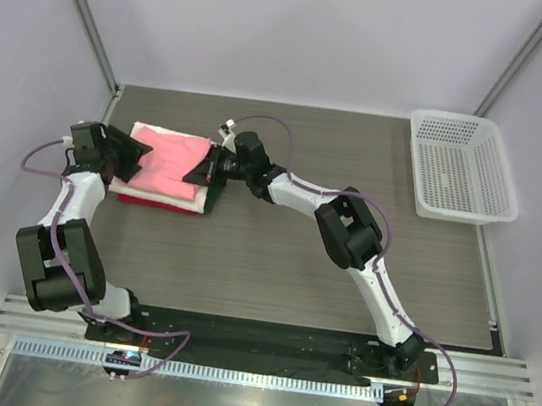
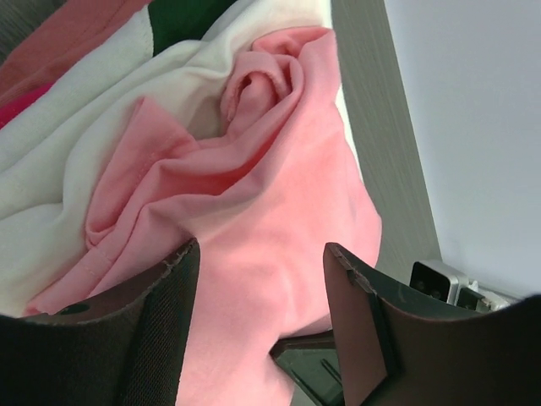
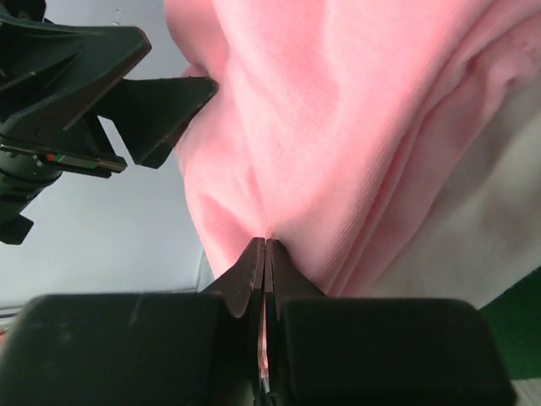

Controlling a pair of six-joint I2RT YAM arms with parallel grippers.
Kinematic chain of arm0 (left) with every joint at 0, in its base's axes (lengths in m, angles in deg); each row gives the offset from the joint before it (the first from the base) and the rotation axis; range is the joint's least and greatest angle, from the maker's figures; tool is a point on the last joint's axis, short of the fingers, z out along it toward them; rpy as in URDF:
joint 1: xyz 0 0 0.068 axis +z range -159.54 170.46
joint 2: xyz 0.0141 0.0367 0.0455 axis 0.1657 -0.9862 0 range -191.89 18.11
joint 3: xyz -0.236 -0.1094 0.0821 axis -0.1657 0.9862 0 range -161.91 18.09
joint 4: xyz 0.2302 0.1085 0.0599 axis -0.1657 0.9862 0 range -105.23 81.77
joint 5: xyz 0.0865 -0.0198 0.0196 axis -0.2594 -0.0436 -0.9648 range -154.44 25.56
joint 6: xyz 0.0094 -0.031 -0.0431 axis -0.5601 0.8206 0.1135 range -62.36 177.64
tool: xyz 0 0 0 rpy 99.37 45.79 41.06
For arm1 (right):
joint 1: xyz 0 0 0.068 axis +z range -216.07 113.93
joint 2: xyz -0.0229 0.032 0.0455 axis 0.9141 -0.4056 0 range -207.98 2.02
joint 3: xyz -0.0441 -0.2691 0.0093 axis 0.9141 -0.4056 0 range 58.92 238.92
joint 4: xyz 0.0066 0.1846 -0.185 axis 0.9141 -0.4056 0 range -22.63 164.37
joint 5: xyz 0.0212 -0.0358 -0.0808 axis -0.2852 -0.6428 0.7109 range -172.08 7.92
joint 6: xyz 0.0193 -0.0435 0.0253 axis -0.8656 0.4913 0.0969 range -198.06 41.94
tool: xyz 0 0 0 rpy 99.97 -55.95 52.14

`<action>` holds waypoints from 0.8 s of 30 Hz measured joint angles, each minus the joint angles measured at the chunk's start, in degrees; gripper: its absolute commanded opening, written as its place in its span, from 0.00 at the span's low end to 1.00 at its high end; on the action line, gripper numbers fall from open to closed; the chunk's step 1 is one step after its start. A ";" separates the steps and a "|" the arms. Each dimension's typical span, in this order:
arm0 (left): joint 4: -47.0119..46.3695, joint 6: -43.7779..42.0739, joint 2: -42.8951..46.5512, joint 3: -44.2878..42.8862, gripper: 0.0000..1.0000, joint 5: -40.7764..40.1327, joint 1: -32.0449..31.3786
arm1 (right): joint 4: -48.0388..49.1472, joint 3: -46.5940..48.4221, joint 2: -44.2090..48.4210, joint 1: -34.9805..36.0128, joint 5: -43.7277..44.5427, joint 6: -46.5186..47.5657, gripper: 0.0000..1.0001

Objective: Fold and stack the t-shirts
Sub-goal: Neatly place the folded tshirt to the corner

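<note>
A folded salmon-pink t-shirt (image 1: 171, 161) lies on top of a white t-shirt (image 1: 156, 193) and a red t-shirt (image 1: 138, 202) at the left of the table. My right gripper (image 1: 203, 166) is shut on the pink shirt's right edge, and a pinch of pink fabric (image 3: 355, 110) shows between its closed tips (image 3: 265, 241). My left gripper (image 1: 136, 156) is open at the shirt's left edge. Its jaws stand wide apart with bunched pink cloth (image 2: 279, 211) between them. White cloth (image 2: 51, 169) shows beneath.
A dark green cloth (image 1: 215, 195) peeks out at the stack's right side. A white mesh basket (image 1: 461, 167) stands at the back right. The stack lies near the table's left edge and the enclosure wall (image 2: 473, 127).
</note>
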 measured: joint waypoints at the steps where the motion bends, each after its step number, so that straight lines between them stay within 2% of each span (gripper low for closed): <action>1: 0.00 0.00 0.15 -0.17 0.62 0.02 0.02 | -0.33 -0.11 0.28 0.00 -0.11 0.35 0.04; 7: 0.11 1.03 -0.07 -4.96 0.62 0.46 0.09 | -0.92 -0.96 3.37 0.31 -0.79 1.33 0.04; 14: -3.30 2.75 -4.24 -9.20 0.62 0.96 0.00 | 2.75 -1.25 4.55 1.86 -3.26 0.02 0.05; 24: -7.54 4.48 -19.69 -12.52 0.60 2.86 0.02 | 7.50 -4.33 2.19 2.60 -4.26 -3.61 0.03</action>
